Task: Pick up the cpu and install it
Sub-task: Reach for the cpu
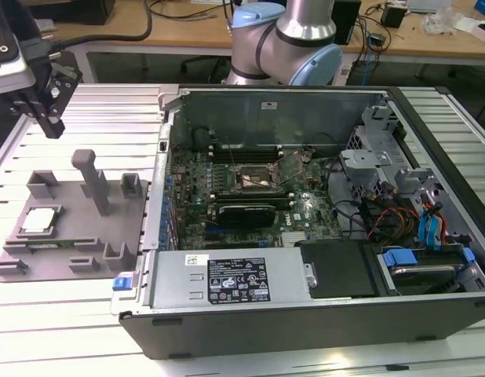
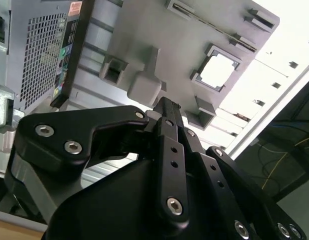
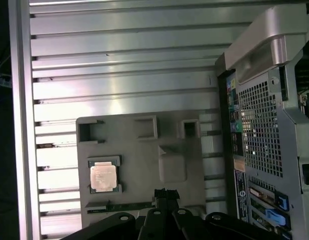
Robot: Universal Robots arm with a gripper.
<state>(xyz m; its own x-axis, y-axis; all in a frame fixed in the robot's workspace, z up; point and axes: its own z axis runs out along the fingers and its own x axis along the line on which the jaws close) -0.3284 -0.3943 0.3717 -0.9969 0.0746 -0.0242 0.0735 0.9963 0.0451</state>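
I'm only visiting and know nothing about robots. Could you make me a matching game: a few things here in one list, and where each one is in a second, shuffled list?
Things:
1 cpu
2 hand
3 socket
4 peg

Places:
A inside the open case
B in the air near the tray
C standing upright on the tray
D lying flat in a tray recess

Pairs: 1-D, 2-B, 3-A, 4-C
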